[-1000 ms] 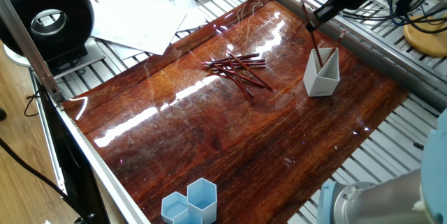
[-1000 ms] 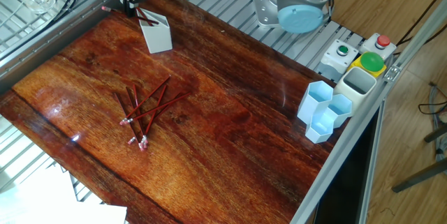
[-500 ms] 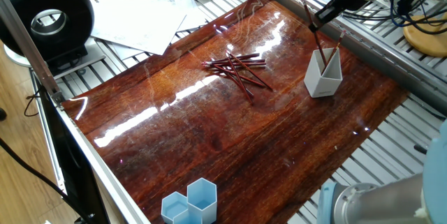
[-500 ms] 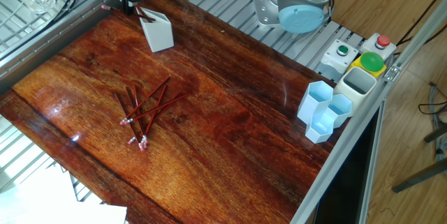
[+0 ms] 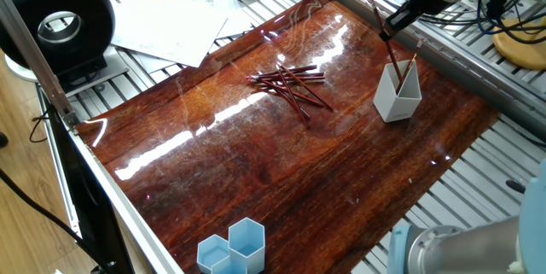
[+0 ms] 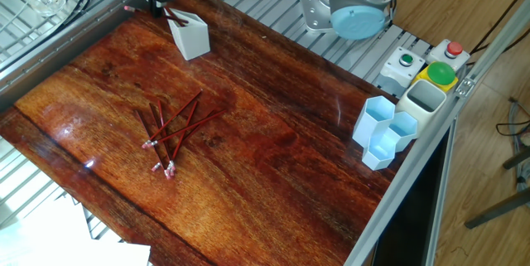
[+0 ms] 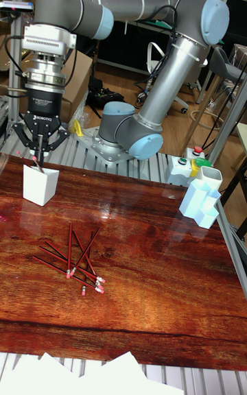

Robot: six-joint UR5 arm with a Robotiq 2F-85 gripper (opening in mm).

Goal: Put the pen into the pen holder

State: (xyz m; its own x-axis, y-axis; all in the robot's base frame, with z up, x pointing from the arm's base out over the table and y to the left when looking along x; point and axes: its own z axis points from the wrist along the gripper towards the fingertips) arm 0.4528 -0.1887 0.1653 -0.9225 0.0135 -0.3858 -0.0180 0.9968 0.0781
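Note:
The white pen holder (image 5: 397,95) (image 6: 190,36) (image 7: 40,184) stands at the far edge of the wooden board. One pen with a pink end leans inside it. My gripper (image 5: 391,25) (image 6: 154,1) (image 7: 40,147) hangs right above the holder, shut on a dark red pen (image 5: 388,48) whose lower end reaches down into the holder. Several more red pens (image 5: 290,82) (image 6: 170,129) (image 7: 72,258) lie in a loose pile near the middle of the board.
Light blue hexagonal cups (image 5: 232,248) (image 6: 385,129) (image 7: 201,203) stand at the board's other end. Papers (image 5: 171,22) and a black round device (image 5: 55,22) lie beyond one side. The robot base (image 6: 356,1) and a button box (image 6: 426,63) sit nearby.
The gripper with its pen has shifted slightly, and the pen holder has slid a little along the board with it. The pile of pens has not moved.

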